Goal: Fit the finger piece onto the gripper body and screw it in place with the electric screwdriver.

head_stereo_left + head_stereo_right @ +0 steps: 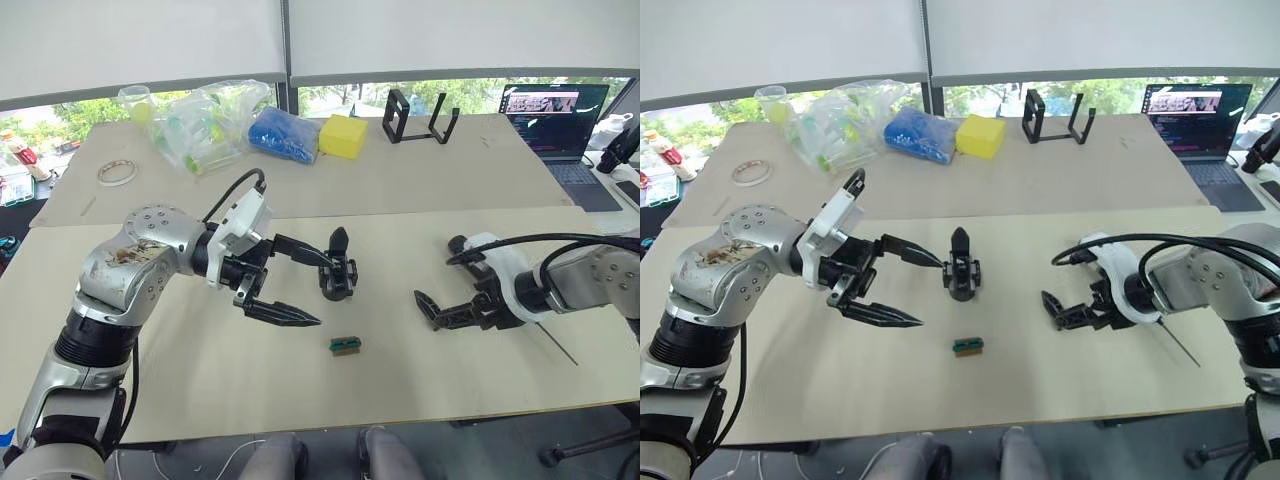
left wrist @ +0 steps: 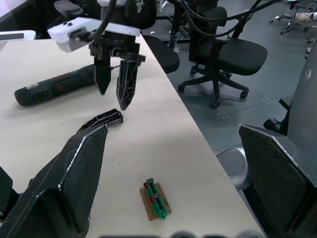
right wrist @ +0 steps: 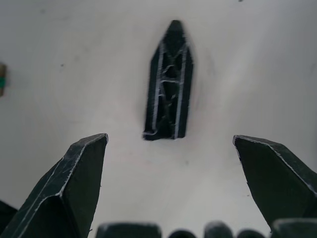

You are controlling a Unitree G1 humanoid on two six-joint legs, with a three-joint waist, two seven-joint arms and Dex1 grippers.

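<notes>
On the pale table I see the finger piece lying flat just ahead of my right tool, spread wide. It looks light, stiff and thin; I'd pinch its long edges. My left tool gapes beside the gripper body.

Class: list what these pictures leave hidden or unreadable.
Electric screwdriver: left wrist view, bit end hidden behind the right gripper.
Gripper body: eye views, screw holes too small to see.
Laptop: eye views, screen text too small to read.
</notes>
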